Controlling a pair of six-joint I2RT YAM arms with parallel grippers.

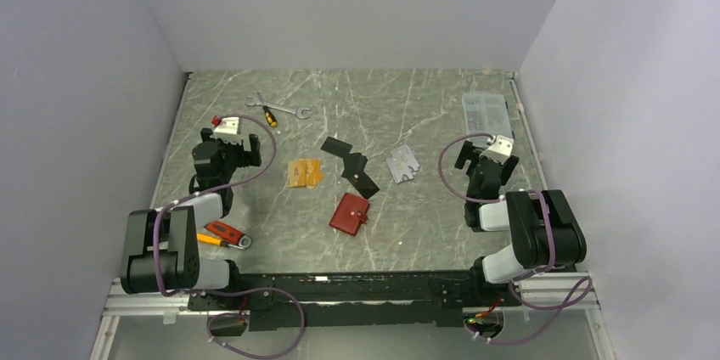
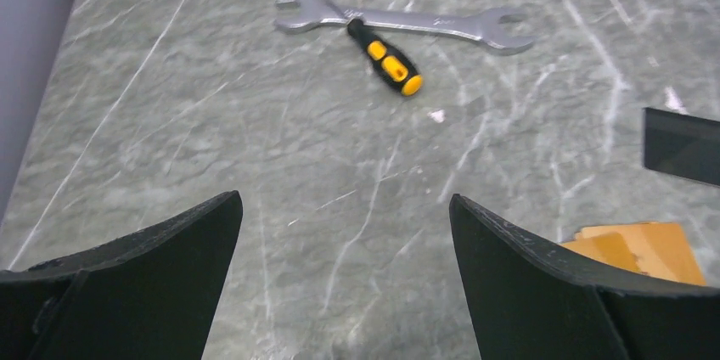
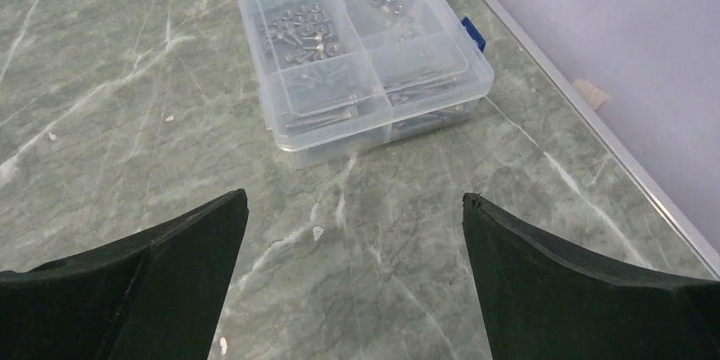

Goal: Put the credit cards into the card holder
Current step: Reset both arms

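Observation:
The dark-red card holder (image 1: pixel 349 213) lies closed near the middle front of the table. Beyond it lie the credit cards: orange ones (image 1: pixel 304 173), black ones (image 1: pixel 350 163) and silver-grey ones (image 1: pixel 403 164). In the left wrist view the orange cards (image 2: pixel 645 247) peek out past the right finger and a black card (image 2: pixel 682 145) shows at the right edge. My left gripper (image 1: pixel 236 150) stands open at the left, empty, left of the orange cards. My right gripper (image 1: pixel 484 156) stands open at the right, empty, right of the silver-grey cards.
A wrench (image 1: pixel 287 109) and a yellow-black screwdriver (image 1: pixel 267 115) lie at the back left, also wrench (image 2: pixel 407 20) and screwdriver (image 2: pixel 384 58) ahead of the left fingers. A clear compartment box (image 3: pixel 357 42) of screws sits at the back right. A red-handled tool (image 1: pixel 226 233) lies by the left arm's base.

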